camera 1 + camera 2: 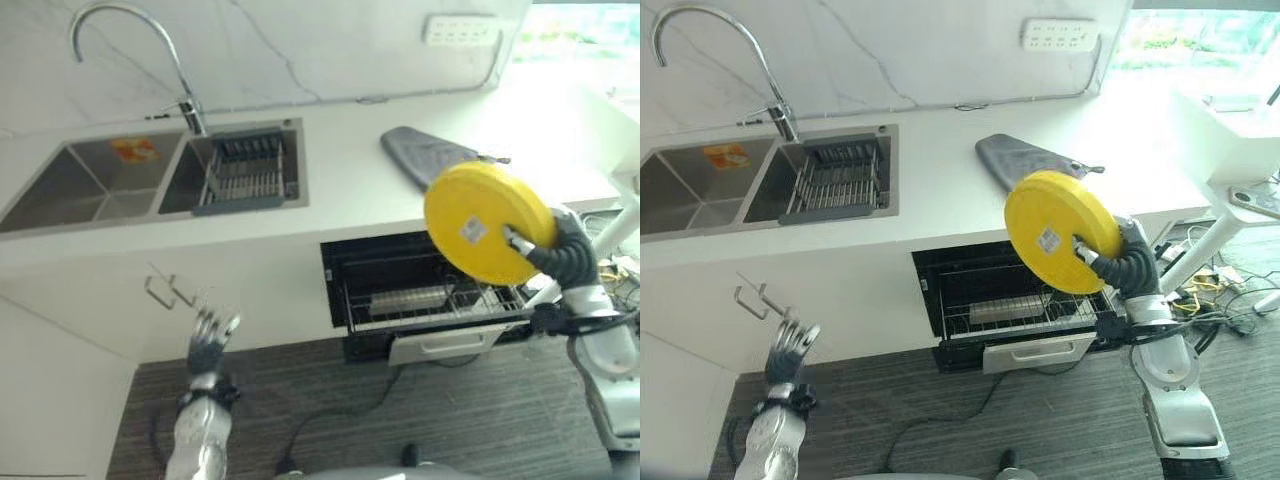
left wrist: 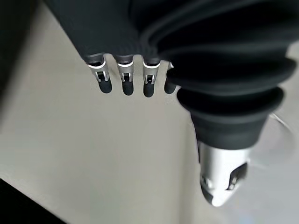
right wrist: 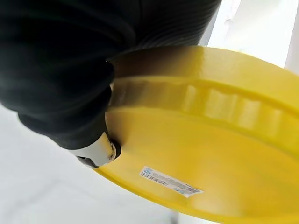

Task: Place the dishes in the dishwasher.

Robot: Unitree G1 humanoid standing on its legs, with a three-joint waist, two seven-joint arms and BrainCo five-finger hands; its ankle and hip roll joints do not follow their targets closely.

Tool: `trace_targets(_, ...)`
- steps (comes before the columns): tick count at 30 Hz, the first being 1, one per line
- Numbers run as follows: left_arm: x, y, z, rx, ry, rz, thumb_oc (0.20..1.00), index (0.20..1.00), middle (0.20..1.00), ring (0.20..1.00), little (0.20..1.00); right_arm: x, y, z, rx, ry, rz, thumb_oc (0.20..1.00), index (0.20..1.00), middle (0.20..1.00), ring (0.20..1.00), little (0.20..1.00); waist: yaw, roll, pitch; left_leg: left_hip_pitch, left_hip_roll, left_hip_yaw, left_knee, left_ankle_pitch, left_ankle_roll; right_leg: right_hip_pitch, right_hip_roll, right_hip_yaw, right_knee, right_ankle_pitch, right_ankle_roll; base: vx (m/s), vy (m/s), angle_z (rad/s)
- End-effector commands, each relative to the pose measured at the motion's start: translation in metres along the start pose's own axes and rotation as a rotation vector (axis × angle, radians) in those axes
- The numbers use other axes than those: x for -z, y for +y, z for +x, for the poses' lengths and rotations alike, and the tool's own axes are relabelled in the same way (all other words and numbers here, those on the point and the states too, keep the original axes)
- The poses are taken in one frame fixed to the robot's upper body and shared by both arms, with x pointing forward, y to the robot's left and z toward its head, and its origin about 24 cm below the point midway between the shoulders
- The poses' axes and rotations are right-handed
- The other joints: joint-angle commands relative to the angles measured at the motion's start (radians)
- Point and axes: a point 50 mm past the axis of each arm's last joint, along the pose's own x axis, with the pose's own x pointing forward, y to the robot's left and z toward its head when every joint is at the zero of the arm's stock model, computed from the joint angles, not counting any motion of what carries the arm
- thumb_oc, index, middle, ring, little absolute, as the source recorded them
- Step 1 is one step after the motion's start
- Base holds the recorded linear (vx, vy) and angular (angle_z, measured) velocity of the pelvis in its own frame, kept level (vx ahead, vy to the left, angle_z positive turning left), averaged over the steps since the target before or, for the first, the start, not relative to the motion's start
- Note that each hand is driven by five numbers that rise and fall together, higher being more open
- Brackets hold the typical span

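White surface (image 1: 350, 180) with marble backsplash, double sink (image 1: 150, 175) far left, grey mat (image 1: 1030, 160) right. Dishwasher (image 1: 1010, 300) open below, rack out over dark wood floor (image 1: 420, 410). Right hand (image 1: 1102, 252) gripping yellow plate (image 1: 1055, 240) above rack. Left hand (image 1: 208, 335) low left, fingers relaxed, holding nothing.

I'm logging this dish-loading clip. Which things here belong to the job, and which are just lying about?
Job:
- yellow plate, held in the right hand
- dishwasher, open, its rack pulled out

Lying about:
- grey mitt on the counter
- sink, faucet
- dish rack in the sink
- left hand, idle
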Motion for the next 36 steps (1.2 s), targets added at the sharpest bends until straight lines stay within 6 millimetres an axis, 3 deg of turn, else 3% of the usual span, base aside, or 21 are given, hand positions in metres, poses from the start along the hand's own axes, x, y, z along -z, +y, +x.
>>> trace_targets(1,-0.043,-0.007,0.012,0.057,-0.191,-0.015,1.0,1.0,1.0,1.0,1.0,-0.043,-0.012,0.016,0.035,-0.282,-0.129,0.2,0.2,0.2,0.2,0.2,0.028,-0.029,-0.008,0.008,0.027,-0.033,0.0,-0.033,-0.03,0.039,-0.099,0.008,0.003,-0.044,0.091,0.1,0.033,0.09)
trace_targets(4,-0.009,0.018,0.01,-0.065,-0.051,-0.025,1.0,1.0,1.0,1.0,1.0,-0.044,-0.009,0.019,-0.022,-0.325,-0.378,0.2,0.2,0.2,0.2,0.2,0.049,-0.04,-0.008,-0.001,0.033,-0.045,0.0,-0.034,-0.031,0.041,-0.106,-0.006,0.003,-0.043,0.103,0.07,-0.001,0.09)
trace_targets(11,0.006,0.029,0.007,-0.108,0.026,-0.011,1.0,1.0,1.0,1.0,1.0,-0.039,-0.004,0.02,-0.122,-0.374,-0.645,0.2,0.2,0.2,0.2,0.2,0.072,-0.052,-0.013,-0.007,0.044,-0.059,0.0,-0.033,-0.033,0.047,-0.097,-0.012,0.003,-0.047,0.111,0.03,-0.037,0.01)
trace_targets(15,0.01,0.038,0.006,-0.144,0.056,-0.027,1.0,1.0,1.0,1.0,1.0,-0.021,-0.001,0.023,-0.204,-0.344,-0.784,0.2,0.2,0.2,0.2,0.2,0.096,-0.061,-0.025,-0.003,0.045,-0.074,0.0,-0.037,-0.032,0.067,-0.081,-0.017,0.003,-0.064,0.107,0.05,-0.05,0.05)
trace_targets(19,0.009,0.043,0.006,-0.17,0.063,-0.018,1.0,1.0,1.0,1.0,1.0,-0.004,-0.006,0.021,-0.214,-0.275,-0.793,0.2,0.2,0.2,0.2,0.2,0.103,-0.062,-0.024,0.013,0.033,-0.09,0.001,-0.033,-0.022,0.096,-0.057,-0.008,0.023,-0.093,0.089,0.06,-0.013,0.09)
trace_targets(20,0.008,0.046,0.008,-0.198,0.068,-0.042,1.0,1.0,1.0,1.0,1.0,0.005,-0.004,0.02,-0.21,-0.26,-0.798,0.2,0.2,0.2,0.2,0.2,0.105,-0.061,0.005,-0.033,0.026,-0.125,0.132,-0.065,-0.021,0.055,-0.055,0.018,0.155,-0.155,0.07,-0.01,-0.018,0.09)
trace_targets(22,0.003,0.045,0.012,-0.2,0.052,-0.04,1.0,1.0,1.0,1.0,1.0,0.009,-0.001,0.022,-0.211,-0.275,-0.812,0.2,0.2,0.2,0.2,0.2,0.106,-0.061,0.036,-0.097,0.035,-0.149,0.248,-0.1,-0.032,0.018,-0.057,0.029,0.224,-0.189,0.054,-0.08,-0.066,0.1)
trace_targets(27,-0.002,0.04,0.02,-0.194,0.061,-0.062,1.0,1.0,1.0,1.0,1.0,0.015,-0.001,0.04,-0.201,-0.283,-0.838,0.2,0.2,0.2,0.2,0.2,0.117,-0.044,0.087,-0.2,0.058,-0.191,0.405,-0.159,-0.047,-0.082,-0.078,0.037,0.373,-0.257,0.03,-0.1,-0.009,0.15)
trace_targets(36,-0.004,0.051,0.016,-0.183,0.093,-0.033,1.0,1.0,1.0,1.0,1.0,0.038,0.009,0.044,-0.233,-0.21,-0.852,0.2,0.2,0.2,0.2,0.2,0.142,-0.018,0.127,-0.227,0.053,-0.227,0.476,-0.188,-0.036,-0.125,-0.117,0.027,0.464,-0.268,0.026,0.03,0.011,0.1)
